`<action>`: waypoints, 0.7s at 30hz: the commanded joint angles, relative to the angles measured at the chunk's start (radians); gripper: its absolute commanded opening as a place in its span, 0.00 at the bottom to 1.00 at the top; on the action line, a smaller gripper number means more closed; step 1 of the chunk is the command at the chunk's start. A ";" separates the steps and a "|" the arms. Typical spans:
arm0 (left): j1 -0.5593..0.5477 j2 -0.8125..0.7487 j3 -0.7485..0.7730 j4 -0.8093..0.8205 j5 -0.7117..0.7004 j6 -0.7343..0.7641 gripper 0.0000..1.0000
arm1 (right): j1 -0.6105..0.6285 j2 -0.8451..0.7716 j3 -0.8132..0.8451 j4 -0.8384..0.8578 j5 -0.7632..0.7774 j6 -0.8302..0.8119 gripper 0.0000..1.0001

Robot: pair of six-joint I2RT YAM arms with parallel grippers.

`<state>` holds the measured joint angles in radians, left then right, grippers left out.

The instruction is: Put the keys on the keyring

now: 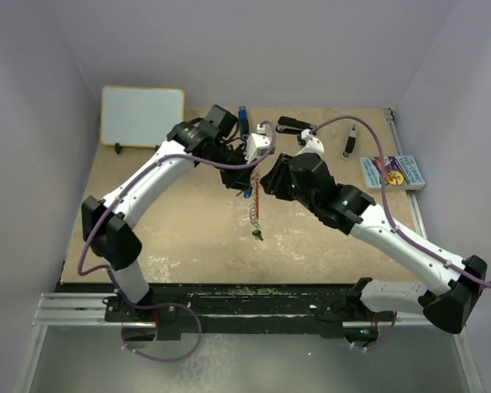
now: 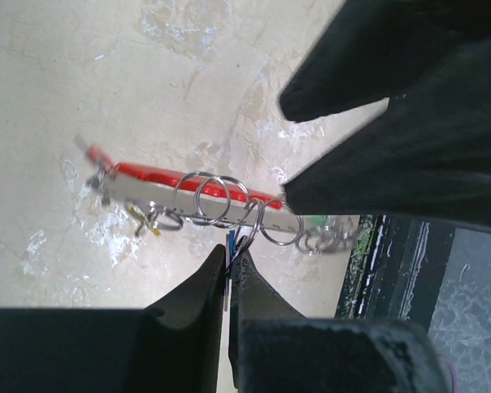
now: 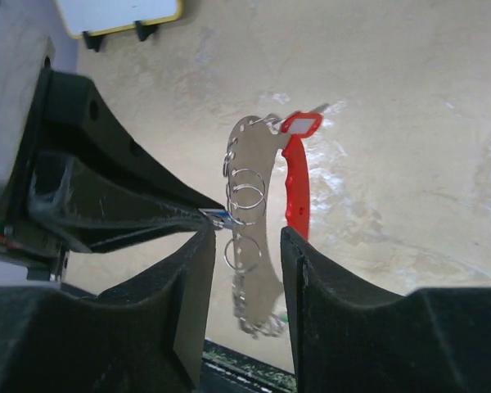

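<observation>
While the keyring (image 1: 256,199) sits between the two arms over the middle of the table (image 1: 188,237), its chain runs from it toward the near edge and ends in a green key (image 1: 258,234), the nearest piece. Just left of the keyring, the left gripper (image 2: 227,266) has its fingers pressed together on a thin blue key (image 2: 229,244), and one silver ring of the keyring meets that key right at the fingertips. Around the keyring, the right gripper (image 3: 245,246) has its fingers apart, one on each side of the silver rings; the red clip lies just beside the right-hand finger, and I cannot tell whether they touch. At the keyring's far end hang a red key (image 3: 301,124) and a yellow key (image 2: 151,231). Beyond the keyring lie a blue stick (image 1: 242,121) and a black stapler (image 1: 293,124). Beyond it and well to the left stands a whiteboard (image 1: 141,115). Well to the right of the keyring, at the table's edge, lies a book (image 1: 391,172).
</observation>
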<state>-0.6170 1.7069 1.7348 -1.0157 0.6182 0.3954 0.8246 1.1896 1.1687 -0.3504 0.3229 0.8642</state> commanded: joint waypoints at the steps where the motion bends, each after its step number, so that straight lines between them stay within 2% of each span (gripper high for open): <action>1: 0.028 0.119 0.160 -0.032 0.046 0.012 0.04 | -0.036 -0.052 -0.032 -0.051 0.076 0.008 0.44; 9: 0.062 0.505 0.486 -0.217 0.112 0.042 0.04 | -0.087 -0.116 -0.055 -0.144 0.111 0.004 0.45; 13: 0.085 0.587 0.501 -0.210 0.111 0.045 0.04 | -0.090 -0.134 -0.065 -0.166 0.123 0.007 0.45; 21: 0.145 0.594 0.456 -0.109 0.053 0.046 0.04 | -0.094 -0.135 -0.067 -0.185 0.137 -0.003 0.46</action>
<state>-0.5068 2.3409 2.1777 -1.1728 0.6724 0.4133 0.7372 1.0649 1.1042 -0.5270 0.4129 0.8642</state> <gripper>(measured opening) 0.046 0.460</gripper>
